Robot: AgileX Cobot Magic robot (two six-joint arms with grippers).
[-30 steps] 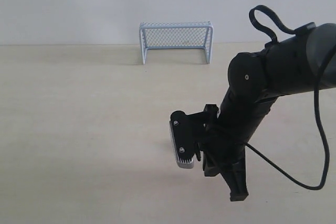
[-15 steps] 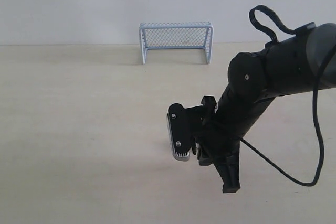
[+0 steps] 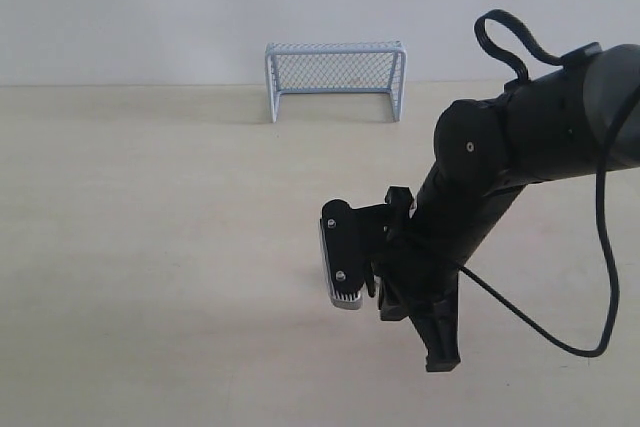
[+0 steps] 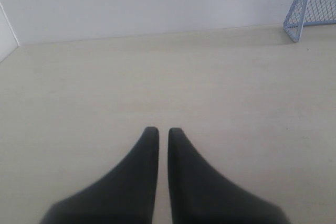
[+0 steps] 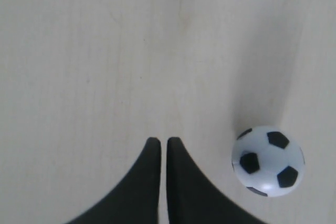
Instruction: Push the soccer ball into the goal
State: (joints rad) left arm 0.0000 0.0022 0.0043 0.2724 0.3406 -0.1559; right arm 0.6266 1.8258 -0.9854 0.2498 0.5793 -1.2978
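Observation:
The soccer ball (image 5: 268,161), white with black patches, rests on the pale table and shows only in the right wrist view. It lies just beside my right gripper (image 5: 159,141), apart from the fingers. That gripper is shut with nothing held. In the exterior view the right gripper (image 3: 441,355) points down at the table, and the arm hides the ball. The pale blue goal (image 3: 335,77) stands at the far edge by the wall, its mouth facing the arm. My left gripper (image 4: 163,130) is shut and empty above bare table, with the goal (image 4: 314,4) far off to one side.
A white wall runs behind the table's far edge (image 3: 130,85). The right arm's black cable (image 3: 560,337) hangs in a loop at the right. A white panel edge (image 4: 6,35) borders the table in the left wrist view.
The right arm's gripper and wrist camera have shifted slightly left and up in the exterior view, mostly in the first half second. The goal has not moved.

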